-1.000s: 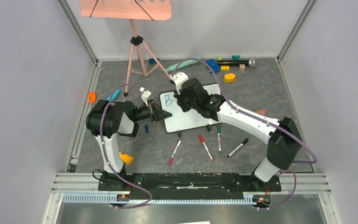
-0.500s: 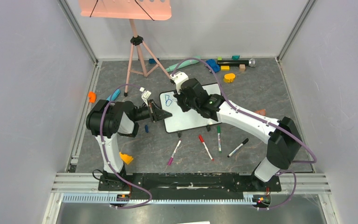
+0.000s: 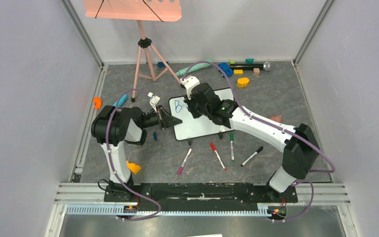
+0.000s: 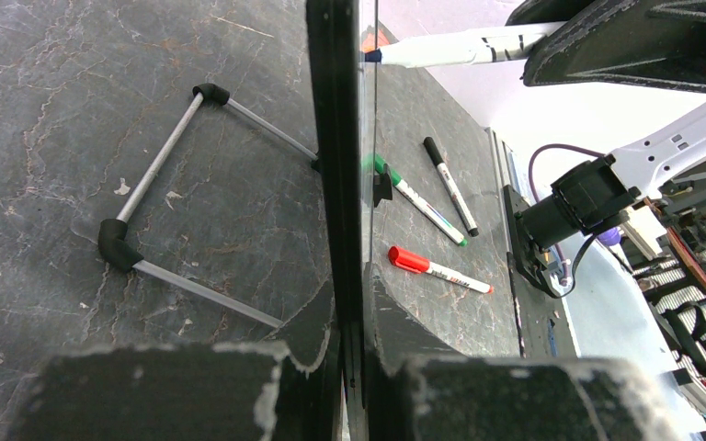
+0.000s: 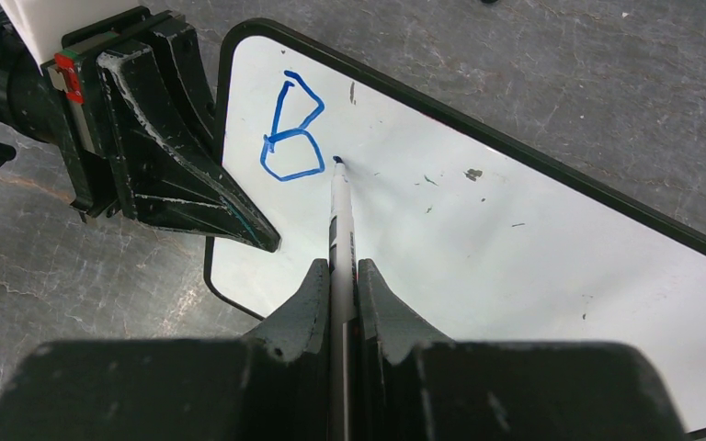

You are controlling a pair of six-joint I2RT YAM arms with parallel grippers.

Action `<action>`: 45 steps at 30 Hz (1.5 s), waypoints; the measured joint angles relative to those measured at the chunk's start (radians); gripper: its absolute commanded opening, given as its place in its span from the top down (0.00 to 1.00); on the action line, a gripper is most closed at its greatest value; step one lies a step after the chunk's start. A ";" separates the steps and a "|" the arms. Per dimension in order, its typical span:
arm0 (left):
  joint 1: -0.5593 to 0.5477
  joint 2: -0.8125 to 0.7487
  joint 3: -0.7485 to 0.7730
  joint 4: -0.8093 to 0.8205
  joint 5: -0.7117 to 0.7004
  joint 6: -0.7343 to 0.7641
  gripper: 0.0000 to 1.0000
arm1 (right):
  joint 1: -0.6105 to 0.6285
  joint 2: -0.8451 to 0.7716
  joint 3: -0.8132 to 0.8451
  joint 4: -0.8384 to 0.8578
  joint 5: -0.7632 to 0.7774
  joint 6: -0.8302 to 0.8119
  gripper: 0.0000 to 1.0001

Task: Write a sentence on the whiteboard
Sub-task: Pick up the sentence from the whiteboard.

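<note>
In the top view, the board (image 3: 205,127) is seen at the middle of the worktop (image 3: 276,98), tilted. Of the sentence (image 3: 178,105), only a blue "B" is written, at the board's upper left. The left tool (image 3: 179,121) is set on the board's left edge, and the right tool (image 3: 190,106) is placed over the board just right of the letter. Four pens (image 3: 217,156) are laid on the worktop below the board.

In the left wrist view, the board's black frame is seen edge-on, pinched between the left tool's fingers. A marker (image 4: 450,48) is seen at the upper right.

In the right wrist view, the marker is clamped between the right tool's fingers, and its blue tip is pressed on the board just right of the "B".
</note>
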 measured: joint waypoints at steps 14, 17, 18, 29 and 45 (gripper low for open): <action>0.000 0.000 0.000 0.000 0.000 0.000 0.98 | -0.001 -0.021 -0.048 0.007 -0.014 0.000 1.00; 0.000 0.000 0.000 0.000 0.000 0.000 0.98 | -0.002 -0.022 -0.051 0.007 -0.018 -0.001 1.00; 0.000 0.000 0.000 0.000 0.000 0.000 0.98 | -0.002 -0.022 -0.051 0.007 -0.019 -0.001 1.00; 0.000 0.000 0.000 0.000 0.000 0.000 0.98 | -0.002 -0.022 -0.051 0.007 -0.019 -0.001 1.00; 0.000 0.000 0.000 0.000 0.000 0.000 0.98 | -0.005 -0.004 -0.002 -0.026 -0.013 -0.022 1.00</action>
